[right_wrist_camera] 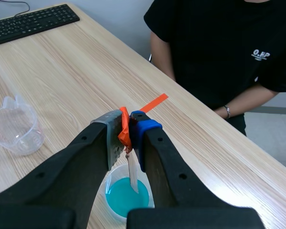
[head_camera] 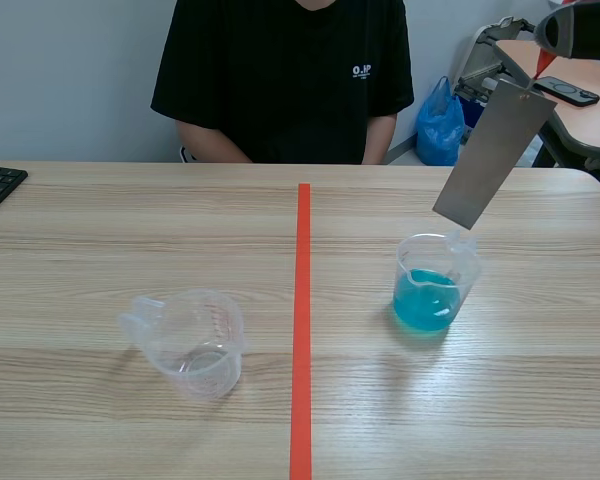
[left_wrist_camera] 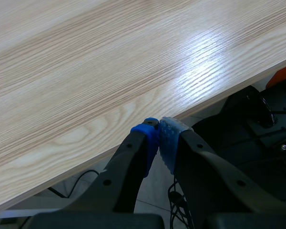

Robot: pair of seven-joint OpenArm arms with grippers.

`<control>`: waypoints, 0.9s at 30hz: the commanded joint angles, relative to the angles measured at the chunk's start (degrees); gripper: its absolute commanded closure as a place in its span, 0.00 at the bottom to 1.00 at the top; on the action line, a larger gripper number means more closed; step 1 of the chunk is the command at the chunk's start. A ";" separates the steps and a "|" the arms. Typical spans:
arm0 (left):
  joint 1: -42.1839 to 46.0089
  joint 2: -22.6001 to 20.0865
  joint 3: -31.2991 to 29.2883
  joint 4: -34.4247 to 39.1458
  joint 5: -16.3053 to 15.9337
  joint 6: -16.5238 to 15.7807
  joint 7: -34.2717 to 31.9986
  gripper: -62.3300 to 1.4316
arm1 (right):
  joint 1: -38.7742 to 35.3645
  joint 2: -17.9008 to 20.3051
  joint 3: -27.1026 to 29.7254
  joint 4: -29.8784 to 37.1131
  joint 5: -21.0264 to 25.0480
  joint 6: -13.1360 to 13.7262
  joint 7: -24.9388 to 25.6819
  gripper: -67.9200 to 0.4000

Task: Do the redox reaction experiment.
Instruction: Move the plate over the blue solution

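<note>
Hanging item: flat grey metal strip (head_camera: 493, 152), carried by an orange tape tab (right_wrist_camera: 124, 125) at its upper end; not yet in the liquid.
Target vessel: small clear plastic beaker (head_camera: 462, 262) holding blue liquid (head_camera: 425, 300), standing on the pale wood table (head_camera: 130, 230) on the right arm's side of the red tape line (head_camera: 302, 330).
Key relation: beaker lies directly below the strip's lower end. In the scene view, that end sits just above the far part of the rim and is not touching it. In the right wrist view, the strip points down over the blue surface.
Long axis: tilted, upper end toward the right arm, lower end toward the beaker.
Nearer arm: right, by a wide margin.
Right gripper (right_wrist_camera: 129, 128): raised above the beaker, fingers clamped on the orange tab, strip dangling beneath.
Left gripper (left_wrist_camera: 159, 136): pads pressed together on nothing, moving at the table's near edge, well apart from both vessels.
Judged next move: a straight lowering should dip the strip; the tilt risks a knock on the rim.
Other vessel: empty clear plastic measuring cup (head_camera: 192, 342), left of the line.
</note>
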 commanded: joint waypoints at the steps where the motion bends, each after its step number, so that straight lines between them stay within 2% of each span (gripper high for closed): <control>1: -1.40 -1.46 -0.22 0.81 -0.79 -0.52 -1.18 0.93 | 1.16 0.81 -0.04 0.55 0.92 0.63 1.11 0.97; 3: -2.95 -2.75 -0.20 0.81 -0.98 -2.03 -1.16 0.93 | 1.16 0.81 -0.44 0.55 0.92 0.63 1.11 0.97; 7: -6.93 -5.38 -0.17 0.81 -1.01 -7.34 -1.11 0.93 | 1.16 0.83 -1.05 0.55 0.92 0.63 1.16 0.97; 15: -16.83 -9.27 0.50 0.81 -0.92 -13.84 -0.66 0.93 | 1.16 0.83 -2.56 0.55 0.92 0.63 1.51 0.97; 20: -24.90 -10.88 6.08 0.81 -0.76 -16.66 2.95 0.93 | 1.16 0.83 -2.56 0.55 0.92 0.63 1.55 0.97; 23: -30.05 -11.04 10.75 0.81 -0.83 -16.66 5.46 0.94 | 1.16 0.83 -2.56 0.55 0.92 0.63 1.55 0.97; 25: -33.53 -11.04 13.51 0.81 -2.14 -16.66 6.73 0.94 | 1.16 0.83 -2.56 0.55 0.92 0.63 1.55 0.97; 27: -36.85 -11.06 15.82 0.81 -5.14 -16.66 8.48 0.94 | 1.16 0.83 -2.56 0.55 0.92 0.63 1.55 0.97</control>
